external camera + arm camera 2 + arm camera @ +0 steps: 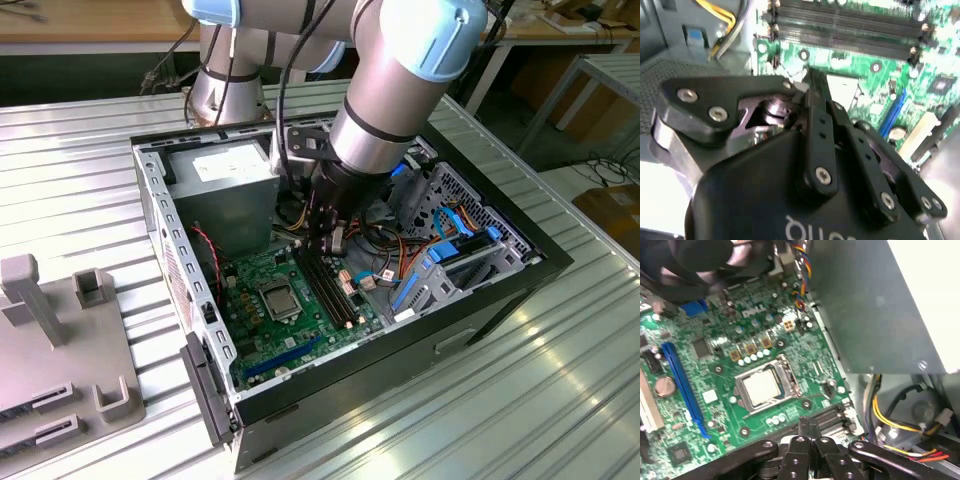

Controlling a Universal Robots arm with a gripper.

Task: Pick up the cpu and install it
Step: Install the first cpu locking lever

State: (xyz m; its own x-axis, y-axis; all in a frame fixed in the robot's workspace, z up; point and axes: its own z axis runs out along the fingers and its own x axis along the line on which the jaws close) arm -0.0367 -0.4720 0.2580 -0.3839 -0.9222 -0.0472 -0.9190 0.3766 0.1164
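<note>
Ribbed metal table point(560, 380), open computer case point(160, 230) on it; gripper point(336, 243) low over memory slots point(330, 285), chip point(277, 298) seated in socket just beside. Second wrist view: fingers point(816, 97) pinched together, holding nothing. First wrist view: chip point(761, 388) flat inside socket frame point(790, 380); best checked level before any pressing.

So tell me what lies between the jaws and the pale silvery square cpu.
In the first wrist view, bare green motherboard separates the gripper from the cpu.
</note>
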